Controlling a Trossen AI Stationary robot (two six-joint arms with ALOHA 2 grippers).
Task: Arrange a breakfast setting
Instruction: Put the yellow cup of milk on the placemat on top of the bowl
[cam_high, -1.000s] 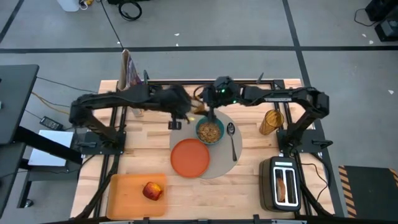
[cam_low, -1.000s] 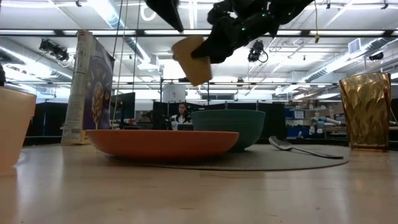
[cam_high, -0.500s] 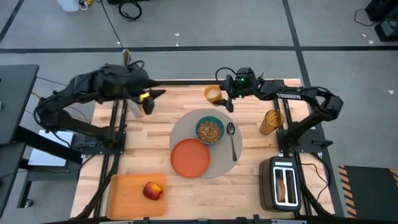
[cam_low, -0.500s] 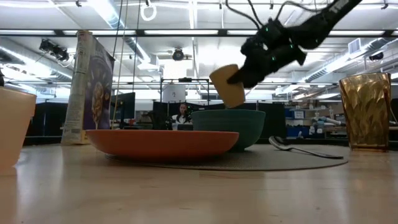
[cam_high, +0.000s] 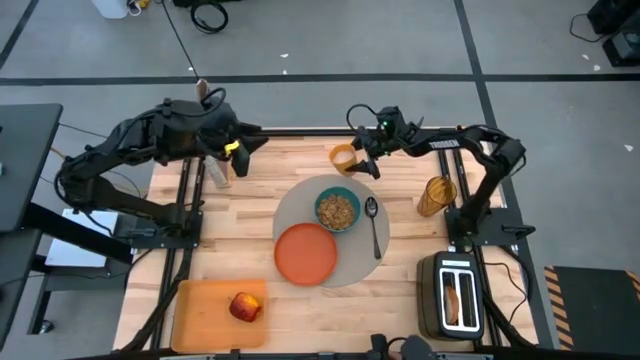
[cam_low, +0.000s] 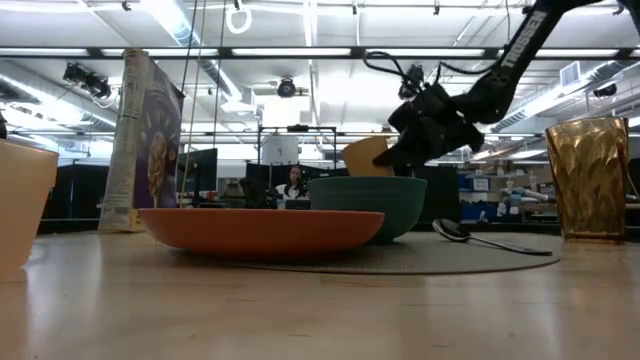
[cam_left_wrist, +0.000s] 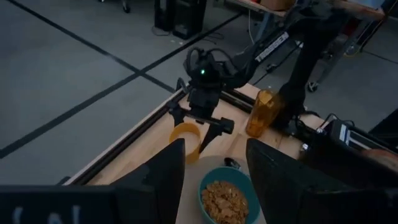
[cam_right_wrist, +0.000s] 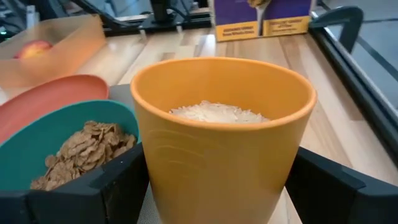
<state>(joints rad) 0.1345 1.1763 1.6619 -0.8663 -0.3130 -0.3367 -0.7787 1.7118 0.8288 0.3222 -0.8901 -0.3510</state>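
The small yellow cup (cam_high: 344, 157) is upright at the table's far side, just beyond the round grey placemat (cam_high: 360, 265), with something white in it (cam_right_wrist: 217, 113). My right gripper (cam_high: 364, 160) is shut on it. On the mat are the teal bowl (cam_high: 338, 210) of cereal, the orange plate (cam_high: 306, 254) and the metal spoon (cam_high: 373, 226). The red apple (cam_high: 244, 306) lies in the orange tray. A bagel half sits in the toaster (cam_high: 455, 295). My left gripper (cam_high: 255, 148) is open and empty at the far left. My right gripper pinches the cup's side wall (cam_right_wrist: 152, 180) between its two fingers, one finger (cam_right_wrist: 115, 186) on each side. The fingers come from the table's right, slanting down. The cup stands upright; the bowl (cam_low: 368, 205) hides its bottom, so I cannot tell if it rests on the table.
An amber glass (cam_high: 435, 195) stands right of the mat. A cereal box (cam_low: 148, 140) stands at the far left beside my left arm. The toaster is at the near right corner, the orange tray at the near left.
My right gripper has carried the cup from above the bowl toward the far edge and down, turning it from tipped to upright. My left gripper has drawn back from the table's middle toward the far left.
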